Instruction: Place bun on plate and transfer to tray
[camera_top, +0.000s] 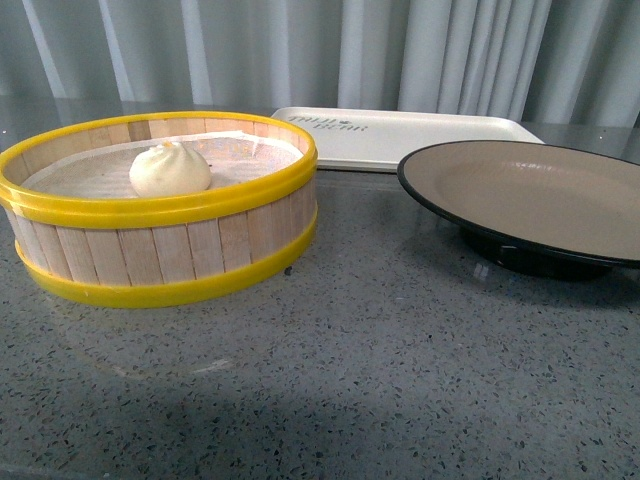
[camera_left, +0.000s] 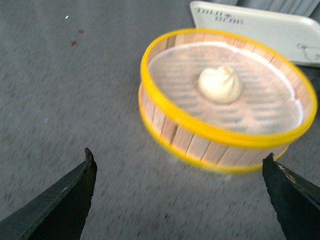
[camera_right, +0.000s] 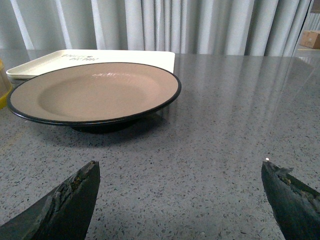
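The creamy-white bun (camera_top: 170, 168) (camera_left: 220, 84) sits inside a yellow-rimmed wooden steamer basket (camera_top: 160, 260) (camera_left: 200, 145) at the left of the counter. To the right stands the beige plate (camera_top: 520, 195) (camera_right: 95, 92) with its black rim, nothing on it. Behind both lies the off-white tray (camera_top: 400, 135) (camera_left: 260, 25) (camera_right: 90, 57), flat against the curtain side. My left gripper (camera_left: 178, 167) hangs open above bare counter just short of the basket. My right gripper (camera_right: 180, 172) is open too, over the counter in front of the plate. Neither gripper shows in the front view.
The grey speckled counter (camera_top: 350, 380) stretches toward me in front of basket and plate. Pale curtains (camera_top: 400, 50) close off the back. A cardboard box (camera_right: 312, 39) shows far off past the counter's edge in the right wrist view.
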